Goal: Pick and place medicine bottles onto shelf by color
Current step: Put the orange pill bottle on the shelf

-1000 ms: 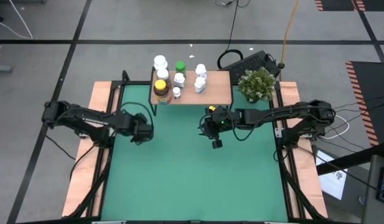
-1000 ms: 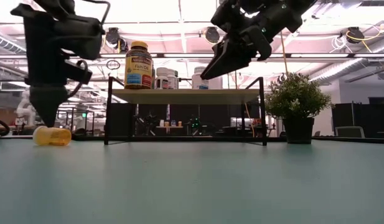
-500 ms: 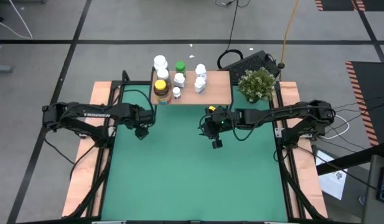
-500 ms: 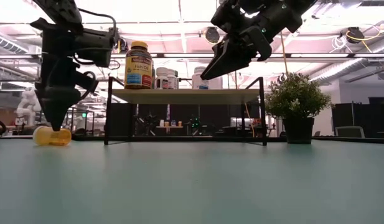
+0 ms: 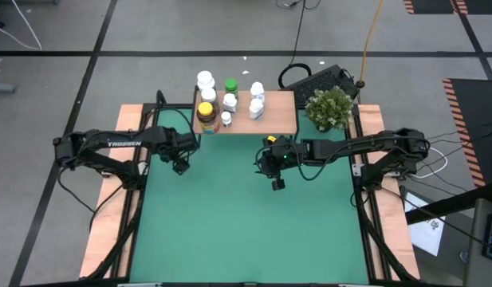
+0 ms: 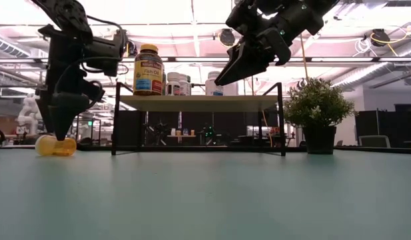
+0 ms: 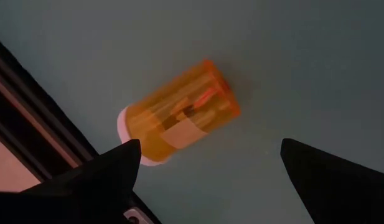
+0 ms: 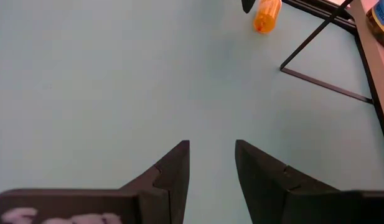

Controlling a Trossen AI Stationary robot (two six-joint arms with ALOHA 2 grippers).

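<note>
High view: the shelf [image 5: 261, 113] stands at the table's far edge with the medicine bottles [image 5: 207, 112] clustered on its left half, the left gripper [image 5: 180, 165] off its near-left corner and the right gripper [image 5: 277, 183] in front of its middle. Low view: an orange bottle [image 6: 56, 145] lies on its side on the table [image 6: 205, 200] directly beneath the left gripper. Left wrist view: fingers spread wide, empty, orange bottle between them below; right wrist view: right fingers [image 8: 173, 168] slightly parted, holding nothing.
</note>
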